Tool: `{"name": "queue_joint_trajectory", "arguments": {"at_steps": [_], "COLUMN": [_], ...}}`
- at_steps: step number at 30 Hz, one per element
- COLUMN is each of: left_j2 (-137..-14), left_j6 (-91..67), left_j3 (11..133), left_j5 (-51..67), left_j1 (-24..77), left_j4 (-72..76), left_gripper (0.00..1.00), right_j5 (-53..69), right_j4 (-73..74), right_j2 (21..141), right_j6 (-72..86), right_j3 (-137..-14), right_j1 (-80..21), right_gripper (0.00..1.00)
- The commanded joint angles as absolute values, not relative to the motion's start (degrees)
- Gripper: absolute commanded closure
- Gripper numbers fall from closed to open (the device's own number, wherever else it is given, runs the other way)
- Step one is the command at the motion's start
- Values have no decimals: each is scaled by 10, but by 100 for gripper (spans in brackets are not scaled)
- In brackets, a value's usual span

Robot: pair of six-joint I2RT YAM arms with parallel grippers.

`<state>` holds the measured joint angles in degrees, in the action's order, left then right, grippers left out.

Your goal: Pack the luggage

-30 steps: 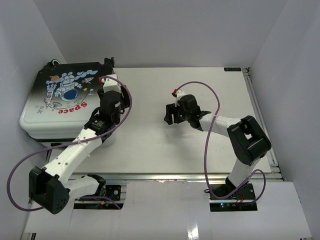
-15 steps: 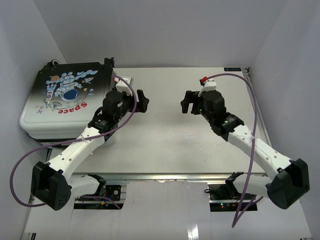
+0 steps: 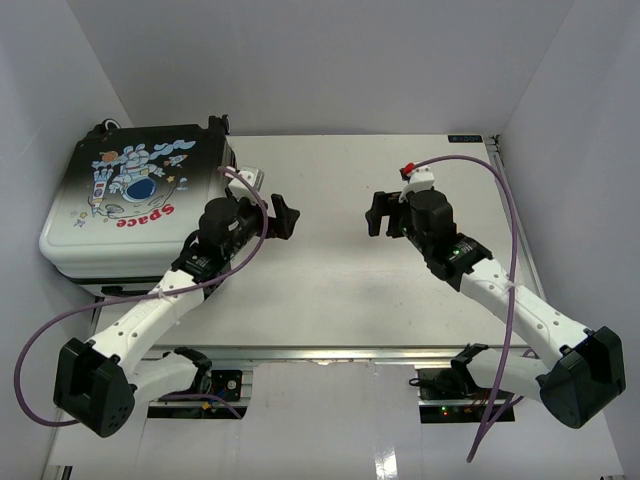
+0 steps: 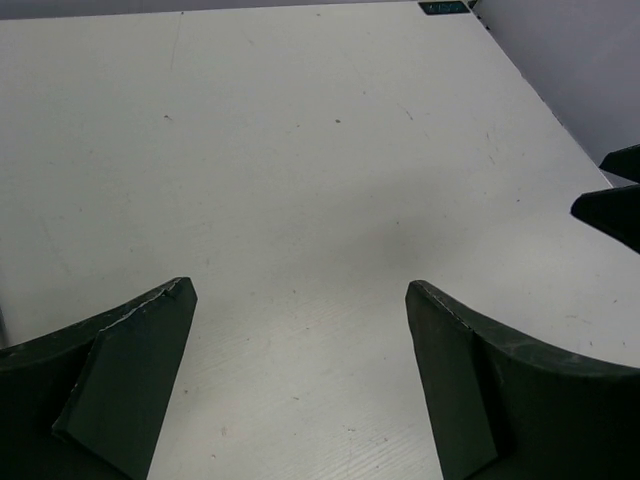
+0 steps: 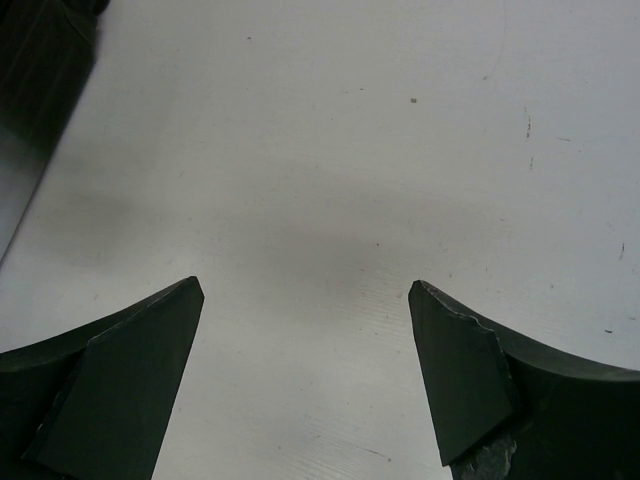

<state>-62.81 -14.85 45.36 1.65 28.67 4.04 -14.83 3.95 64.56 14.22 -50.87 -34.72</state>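
My left tool has its jaws spread wide with nothing between them. In its wrist view I see only bare white worktop between the two dark fingers. It hangs just off the right side of the luggage, pointing away from it toward the middle of the worktop.

My right tool is also spread wide and holds nothing, and its wrist view likewise shows bare worktop between its fingers. It sits farther right of the luggage, well apart from it, and faces back toward it, so the two tools point at each other across a gap. From the left wrist view I catch the right tool's dark tips at the right edge.

The luggage lies flat at the far left of the worktop, against the left wall. Its lid is down, with the astronaut print and red "Space" lettering facing up. With the shell shut, I cannot tell what is inside it.
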Motion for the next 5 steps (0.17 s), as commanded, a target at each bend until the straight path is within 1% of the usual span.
{"name": "queue_joint_trajectory", "arguments": {"at_steps": [1,5], "left_j2": [-605,-606], "left_j6": [-144,-142], "left_j3": [446,444], "left_j5": [30,33], "left_j1": [286,286], "left_j4": [66,69], "left_gripper": [2,2], "right_j5": [-148,-141], "right_j4": [25,22], "right_j2": [646,650], "right_j6": [123,123], "right_j3": [-514,-508], "right_j1": [-346,-346], "right_gripper": [10,10]}}
